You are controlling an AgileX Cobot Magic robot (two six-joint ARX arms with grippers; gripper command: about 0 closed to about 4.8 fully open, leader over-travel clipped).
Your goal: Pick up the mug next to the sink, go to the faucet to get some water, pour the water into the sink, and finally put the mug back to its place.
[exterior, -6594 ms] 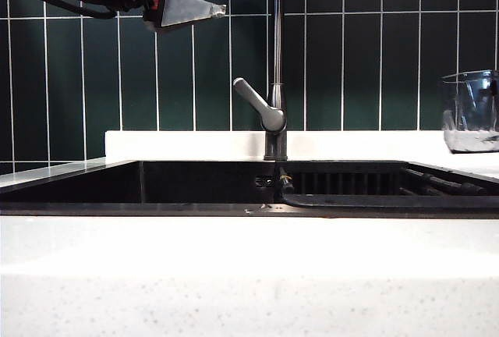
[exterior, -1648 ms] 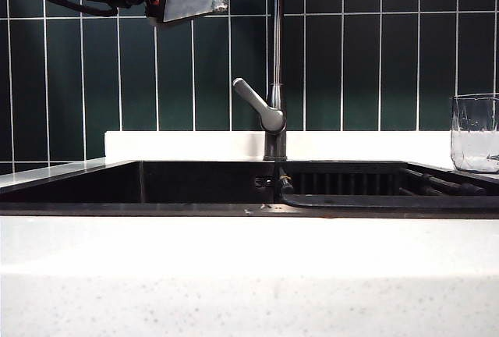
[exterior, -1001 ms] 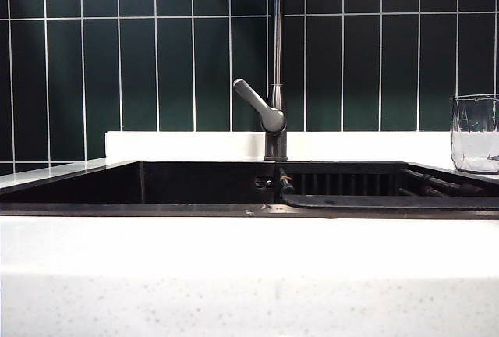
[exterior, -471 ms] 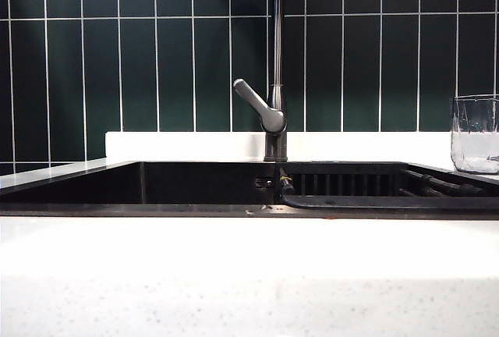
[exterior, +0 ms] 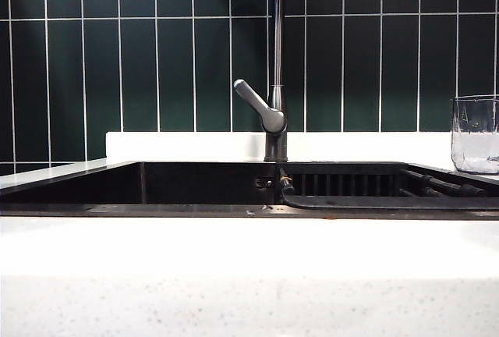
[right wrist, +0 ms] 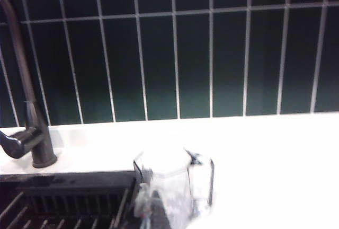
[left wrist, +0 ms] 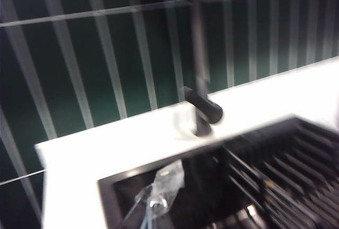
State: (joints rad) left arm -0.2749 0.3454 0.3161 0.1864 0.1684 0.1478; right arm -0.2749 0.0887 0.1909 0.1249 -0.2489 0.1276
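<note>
The mug (exterior: 475,134), a clear faceted glass, stands upright on the white counter at the right edge of the exterior view, beside the sink (exterior: 140,185). The faucet (exterior: 276,56) rises behind the sink's middle, its lever angled up to the left. Neither arm shows in the exterior view. In the right wrist view the mug (right wrist: 177,184) stands past my right gripper (right wrist: 144,208), which is shut and empty, with the faucet (right wrist: 33,133) off to the side. My left gripper (left wrist: 157,202) is shut and empty, over the sink (left wrist: 132,186) and short of the faucet (left wrist: 204,109); this view is blurred.
A dark slatted rack (exterior: 343,181) fills the right half of the basin. White speckled counter (exterior: 234,259) runs along the front, and a white ledge (exterior: 179,146) runs behind. Dark green tiles (exterior: 156,56) form the back wall.
The mug, lifted and tilted at the right edge earlier, now stands upright on the counter. The left arm has left the upper left of the exterior view. Nothing has moved there over the last second.
</note>
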